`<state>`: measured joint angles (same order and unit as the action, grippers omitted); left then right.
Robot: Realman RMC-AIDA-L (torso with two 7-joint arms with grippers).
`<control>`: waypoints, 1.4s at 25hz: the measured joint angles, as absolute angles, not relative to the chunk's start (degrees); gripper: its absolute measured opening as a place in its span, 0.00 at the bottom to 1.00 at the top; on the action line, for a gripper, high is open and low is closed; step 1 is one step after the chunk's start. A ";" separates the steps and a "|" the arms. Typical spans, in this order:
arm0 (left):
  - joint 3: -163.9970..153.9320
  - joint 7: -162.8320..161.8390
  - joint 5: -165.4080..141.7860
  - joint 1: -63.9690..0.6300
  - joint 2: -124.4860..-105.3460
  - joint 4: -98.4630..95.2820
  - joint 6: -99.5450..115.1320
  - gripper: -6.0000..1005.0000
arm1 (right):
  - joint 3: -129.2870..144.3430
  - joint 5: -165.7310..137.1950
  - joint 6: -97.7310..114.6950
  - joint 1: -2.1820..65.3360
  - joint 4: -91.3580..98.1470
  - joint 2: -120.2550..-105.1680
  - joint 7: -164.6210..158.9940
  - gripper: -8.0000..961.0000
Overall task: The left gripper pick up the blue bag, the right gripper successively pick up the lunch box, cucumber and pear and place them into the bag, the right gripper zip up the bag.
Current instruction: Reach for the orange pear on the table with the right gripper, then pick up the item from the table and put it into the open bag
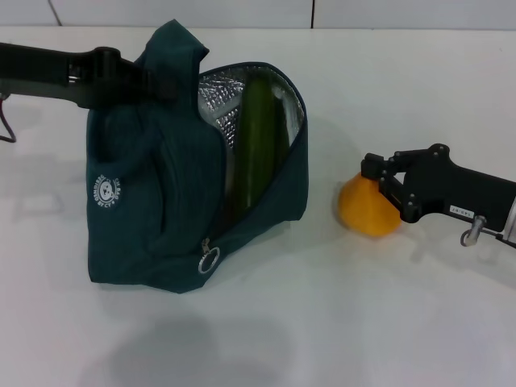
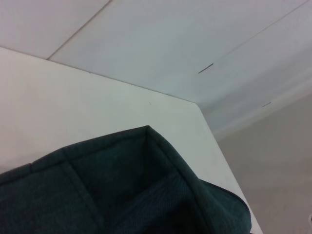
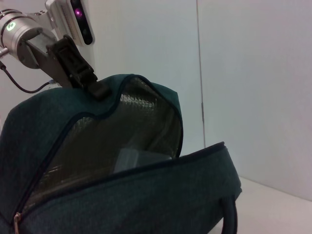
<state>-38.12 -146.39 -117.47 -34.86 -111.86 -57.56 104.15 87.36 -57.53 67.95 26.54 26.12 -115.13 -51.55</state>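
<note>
The pear is the step in hand, by the look of it: the cucumber (image 1: 256, 141) already stands on end inside the blue bag (image 1: 173, 218), leaning against the silver lining, and through the mouth in the right wrist view a pale clear shape sits low in the bag that I take for the lunch box (image 3: 141, 160), though I cannot make it out for certain. The bag stands on the white worktop (image 1: 339, 322) towards its left side, mouth gaping to the right, its ring zipper pull (image 1: 210, 260) hanging low at the near end of the opening. The left gripper (image 1: 149, 81) comes in from the left edge and is clamped on the top of the bag at its far upper corner, holding the fabric up; the right wrist view shows its black fingers (image 3: 78, 68) pinched on the rim. The right gripper (image 1: 385, 187) is low over the worktop right of the bag, its two prongs nearly shut at the upper right of the pear (image 1: 368, 207), touching it or very nearly; whether they have a grip on it I cannot tell. The pear sits on the worktop just beside the bag's right wall, apart from it. Next, I would judge, the claw must close firmly on that round fruit, lift it above the rim, carry it left over the opening beside the cucumber and let go; a smooth, squat pear could easily slip or roll if caught off-centre.
</note>
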 joint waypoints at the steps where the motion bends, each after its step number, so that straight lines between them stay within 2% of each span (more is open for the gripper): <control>1: -38.13 -146.38 -117.49 -34.90 -111.84 -57.54 104.15 0.05 | 87.35 -57.48 67.88 26.56 26.11 -115.13 -51.55 0.06; 3: -38.11 -146.35 -117.52 -34.90 -111.79 -57.54 104.15 0.05 | 87.27 -57.33 67.78 26.55 26.10 -115.13 -51.54 0.03; 15: -37.97 -146.34 -117.52 -34.99 -111.79 -57.48 104.14 0.05 | 69.96 -56.97 82.32 24.09 28.15 -114.74 -59.51 0.07; 21: -38.15 -146.18 -117.58 -35.05 -111.93 -57.47 104.07 0.05 | 67.07 -56.95 87.59 30.16 28.28 -115.22 -65.90 0.09; 26: -38.29 -146.12 -117.76 -35.28 -111.99 -57.47 103.94 0.05 | 68.79 -56.74 87.35 39.01 25.14 -116.07 -67.04 0.11; 30: -38.32 -146.03 -117.76 -35.37 -112.12 -57.47 103.82 0.05 | 74.41 -54.02 86.75 44.27 21.43 -116.15 -67.48 0.12; 35: -38.20 -145.75 -117.54 -35.30 -112.22 -57.48 103.79 0.05 | 87.52 -47.23 82.35 45.70 21.41 -116.19 -67.72 0.14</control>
<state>-38.20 -145.75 -117.54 -35.30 -112.22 -57.48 103.79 87.52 -47.23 82.35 45.70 21.41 -116.19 -67.72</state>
